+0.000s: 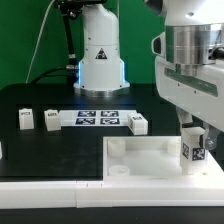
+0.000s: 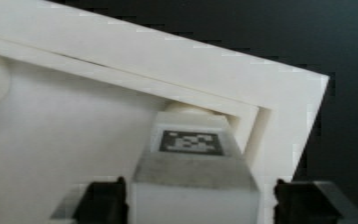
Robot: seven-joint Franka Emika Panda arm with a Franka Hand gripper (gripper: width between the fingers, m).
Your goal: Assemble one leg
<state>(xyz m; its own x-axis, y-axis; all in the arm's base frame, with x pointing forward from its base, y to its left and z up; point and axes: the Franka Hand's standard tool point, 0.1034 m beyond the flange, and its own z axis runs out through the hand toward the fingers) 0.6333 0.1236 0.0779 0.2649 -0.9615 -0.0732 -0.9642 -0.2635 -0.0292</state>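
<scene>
My gripper (image 1: pixel 192 138) is opening around a leg (image 1: pixel 194 147), a small white peg with a black-and-white tag. The leg stands upright at the near corner of the large white panel (image 1: pixel 140 158), on the exterior view's right. In the wrist view the leg (image 2: pixel 194 143) sits between my dark fingers (image 2: pixel 101 200), tag facing the camera, its far end at the panel's corner (image 2: pixel 247 85). My gripper (image 2: pixel 201 205) is around the leg's upper part. Whether the leg's end is inside a socket is hidden.
Three more loose legs lie on the black table: two at the exterior view's left (image 1: pixel 25 119) (image 1: pixel 50 122) and one by the panel's far edge (image 1: pixel 137 124). The marker board (image 1: pixel 98 118) lies between them. A white robot base (image 1: pixel 100 55) stands at the back.
</scene>
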